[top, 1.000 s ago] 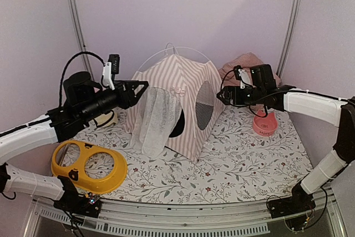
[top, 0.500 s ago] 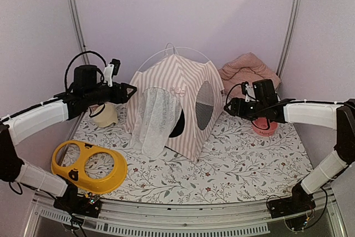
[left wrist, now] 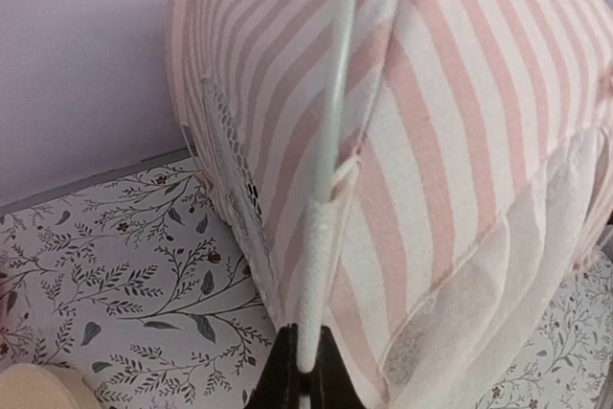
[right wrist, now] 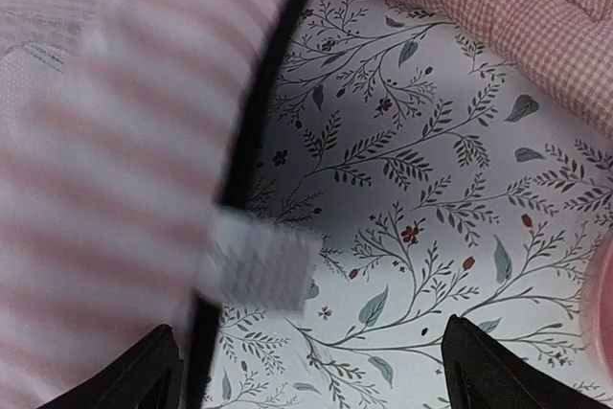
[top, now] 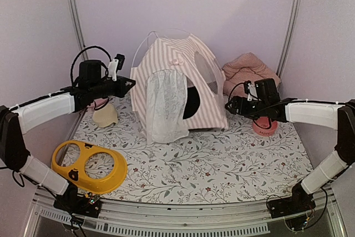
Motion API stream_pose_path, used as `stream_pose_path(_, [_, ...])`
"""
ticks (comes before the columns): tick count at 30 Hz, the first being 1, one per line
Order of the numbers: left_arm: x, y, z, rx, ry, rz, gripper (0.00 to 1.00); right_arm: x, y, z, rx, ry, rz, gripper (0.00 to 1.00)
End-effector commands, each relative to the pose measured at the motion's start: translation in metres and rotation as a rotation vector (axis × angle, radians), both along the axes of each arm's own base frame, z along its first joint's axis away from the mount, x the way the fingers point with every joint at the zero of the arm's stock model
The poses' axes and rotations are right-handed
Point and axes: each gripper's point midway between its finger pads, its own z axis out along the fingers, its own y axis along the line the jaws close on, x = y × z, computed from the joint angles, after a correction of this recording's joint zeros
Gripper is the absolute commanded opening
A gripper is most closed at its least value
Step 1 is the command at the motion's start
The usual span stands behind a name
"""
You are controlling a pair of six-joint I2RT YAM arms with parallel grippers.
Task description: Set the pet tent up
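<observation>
Tent (top: 177,81) stands tilted at back centre of mat (top: 222,159), curtain (top: 165,106) facing front. Left gripper (left wrist: 305,380) clamped tight on its white pole (left wrist: 321,227). Right gripper (top: 228,105) wide apart by tent's right corner, gripping nothing.

The pet tent (top: 178,81) is pink-and-white striped, the cushion (top: 249,67) pink checked, the tablecloth (top: 222,159) white with leafy sprigs.

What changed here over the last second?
The pink-and-white striped fabric pet tent shifted toward the back wall and tilted. The left end effector shut on its thin white wire pole. The yellow double bowl stayed put.
</observation>
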Motion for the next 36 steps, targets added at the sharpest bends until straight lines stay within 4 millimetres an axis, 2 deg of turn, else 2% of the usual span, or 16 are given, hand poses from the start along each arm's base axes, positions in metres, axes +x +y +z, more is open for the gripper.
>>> stream_pose_path(1, [-0.018, 0.032, 0.009, -0.086, -0.001, 0.199, 0.0, 0.025, -0.015, 0.042, -0.056, -0.104, -0.057, 1.0])
stream_pose_path(3, [-0.031, 0.038, 0.021, -0.107, -0.061, 0.241, 0.0, 0.037, -0.023, 0.048, -0.109, -0.119, -0.083, 0.99])
stream_pose_path(6, [-0.043, 0.034, 0.029, -0.082, -0.108, 0.245, 0.0, 0.059, -0.044, 0.053, -0.165, -0.132, -0.139, 0.99])
stream_pose_path(11, [-0.038, 0.028, 0.033, -0.029, -0.119, 0.246, 0.0, 0.104, -0.095, 0.046, -0.206, -0.107, -0.262, 0.99])
stream_pose_path(15, [-0.029, 0.015, 0.039, -0.005, -0.147, 0.21, 0.0, 0.139, -0.126, 0.008, -0.278, -0.026, -0.317, 0.99])
stream_pose_path(19, [-0.028, -0.015, 0.037, 0.012, -0.172, 0.042, 0.0, 0.157, -0.154, -0.034, -0.383, 0.062, -0.362, 0.99])
stream_pose_path(22, [-0.032, -0.038, 0.032, 0.032, -0.149, -0.098, 0.0, 0.164, -0.163, -0.069, -0.429, 0.129, -0.349, 0.99])
stream_pose_path(24, [-0.029, -0.039, 0.032, 0.051, -0.141, -0.102, 0.01, 0.173, -0.158, -0.085, -0.437, 0.152, -0.31, 0.99])
stream_pose_path(27, [-0.02, -0.024, 0.034, 0.069, -0.145, -0.023, 0.37, 0.187, -0.151, -0.113, -0.438, 0.207, -0.263, 0.99])
stream_pose_path(29, [-0.018, -0.016, 0.042, 0.063, -0.156, 0.028, 0.5, 0.196, -0.147, -0.13, -0.441, 0.252, -0.234, 1.0])
stream_pose_path(31, [-0.019, -0.006, 0.055, 0.047, -0.175, 0.077, 0.55, 0.207, -0.139, -0.12, -0.42, 0.229, -0.213, 0.89])
stream_pose_path(32, [-0.022, -0.002, 0.062, 0.042, -0.19, 0.098, 0.57, 0.212, -0.133, -0.108, -0.399, 0.204, -0.199, 0.78])
stream_pose_path(34, [-0.027, 0.009, 0.076, 0.03, -0.222, 0.138, 0.59, 0.217, -0.122, -0.078, -0.381, 0.148, -0.185, 0.4])
stream_pose_path(35, [-0.031, 0.013, 0.084, 0.021, -0.238, 0.151, 0.59, 0.218, -0.117, -0.052, -0.371, 0.104, -0.184, 0.22])
stream_pose_path(36, [-0.036, 0.017, 0.093, 0.01, -0.255, 0.16, 0.6, 0.218, -0.112, -0.031, -0.366, 0.066, -0.18, 0.08])
